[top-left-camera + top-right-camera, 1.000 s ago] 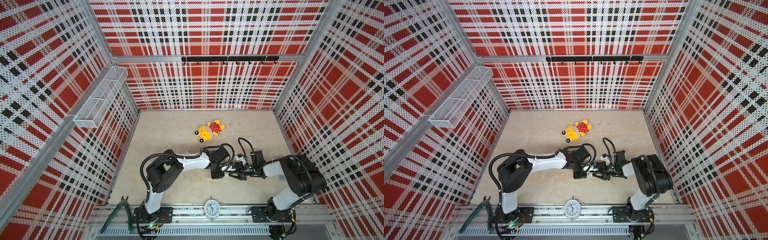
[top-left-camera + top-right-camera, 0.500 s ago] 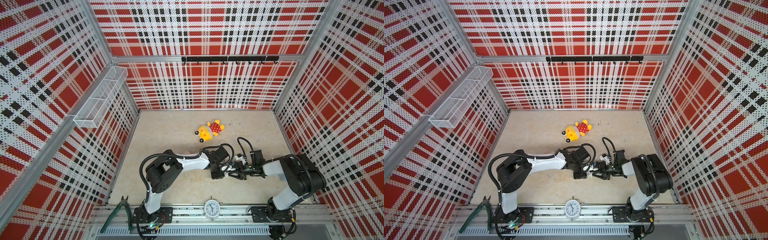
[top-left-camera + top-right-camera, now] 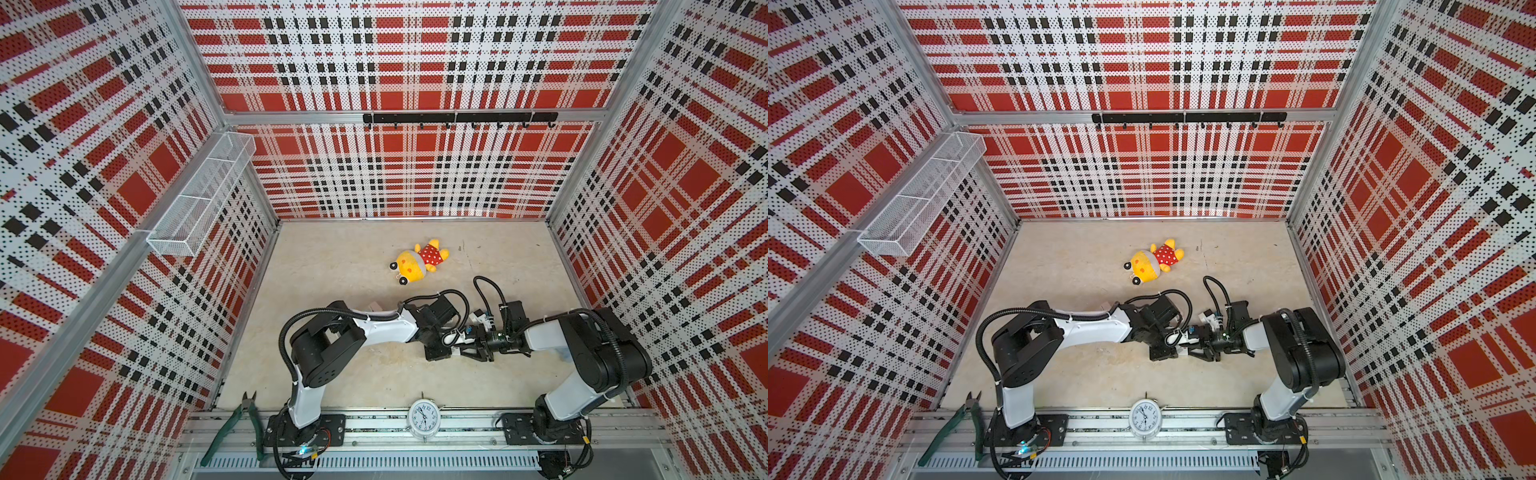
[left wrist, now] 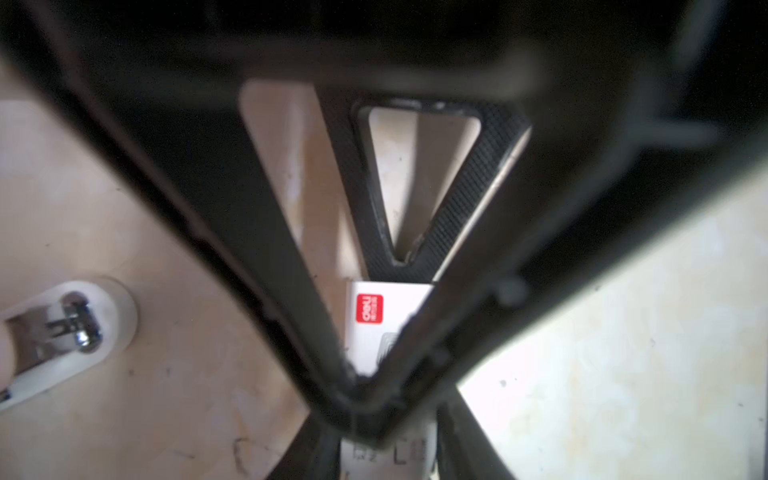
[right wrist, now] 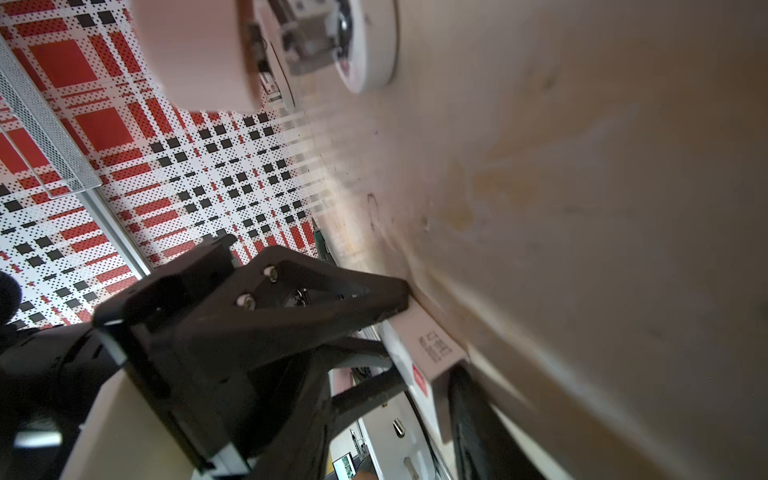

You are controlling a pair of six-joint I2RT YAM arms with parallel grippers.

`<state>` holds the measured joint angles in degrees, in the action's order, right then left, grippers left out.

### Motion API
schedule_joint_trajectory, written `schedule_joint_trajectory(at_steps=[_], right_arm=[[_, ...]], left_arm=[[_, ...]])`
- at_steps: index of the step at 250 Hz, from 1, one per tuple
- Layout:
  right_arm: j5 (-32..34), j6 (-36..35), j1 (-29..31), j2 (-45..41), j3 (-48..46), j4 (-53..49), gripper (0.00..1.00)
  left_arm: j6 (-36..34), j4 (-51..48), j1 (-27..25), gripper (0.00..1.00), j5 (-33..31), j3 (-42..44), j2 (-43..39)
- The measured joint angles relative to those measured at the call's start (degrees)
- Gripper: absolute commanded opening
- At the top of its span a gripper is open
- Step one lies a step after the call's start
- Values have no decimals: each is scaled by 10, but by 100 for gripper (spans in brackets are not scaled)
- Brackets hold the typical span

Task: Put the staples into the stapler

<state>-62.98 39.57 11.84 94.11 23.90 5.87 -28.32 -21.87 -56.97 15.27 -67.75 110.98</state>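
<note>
Arms from both sides reach to the middle of the counter [image 3: 365,266], toward its front, and their tips meet there. Between them sits a small white box [image 4: 368,340] with a red logo.

The left claw [image 4: 365,388] points down at the box and is narrow. In the left wrist view its two fingers [image 4: 257,257] show at the bottom edge, one on each side of the box. Whether they pinch any part of it cannot be told.

The right claw [image 3: 463,349] lies low, pointing in from the right. In the right wrist view one of its fingers [image 5: 473,419] touches the end of the box. How wide it stands, and whether it clamps the box, cannot be told.

The stapler [image 4: 66,332] has a white base with a metal anvil and a pink top. It lies on the counter near the claws and apart from the box. In the right wrist view its pink top looks raised off the base, though blurred. It cannot be picked out in the top views. The staples themselves cannot be made out.

Farther back, well apart, lies a yellow plush toy [image 3: 417,262]. An alarm clock [image 3: 423,417] stands on the front rail, and green-handled cutters [image 3: 239,424] lie at the front left corner.
</note>
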Motion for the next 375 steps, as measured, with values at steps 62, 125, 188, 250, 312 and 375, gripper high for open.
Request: schedule_joint_trajectory(at_steps=[62, 125, 188, 250, 312, 375], right_arm=[[-1, 0, 0, 0, 0, 2, 47], [-2, 7, 0, 1, -4, 27, 47], [-15, 7, 0, 13, -4, 43, 47], [-21, 6, 0, 16, -4, 42, 47], [-22, 0, 0, 16, -1, 26, 47], [-22, -2, -1, 16, 3, 12, 46]], left_arm=[[0, 3, 0, 39, 3, 1, 0], [2, 4, 0, 44, 9, 2, 0], [-3, 4, 0, 40, 9, 2, 0], [-5, 4, 0, 37, 11, 2, 0], [-5, 3, 0, 37, 13, 2, 0], [-4, -4, 0, 39, 15, -3, 3]])
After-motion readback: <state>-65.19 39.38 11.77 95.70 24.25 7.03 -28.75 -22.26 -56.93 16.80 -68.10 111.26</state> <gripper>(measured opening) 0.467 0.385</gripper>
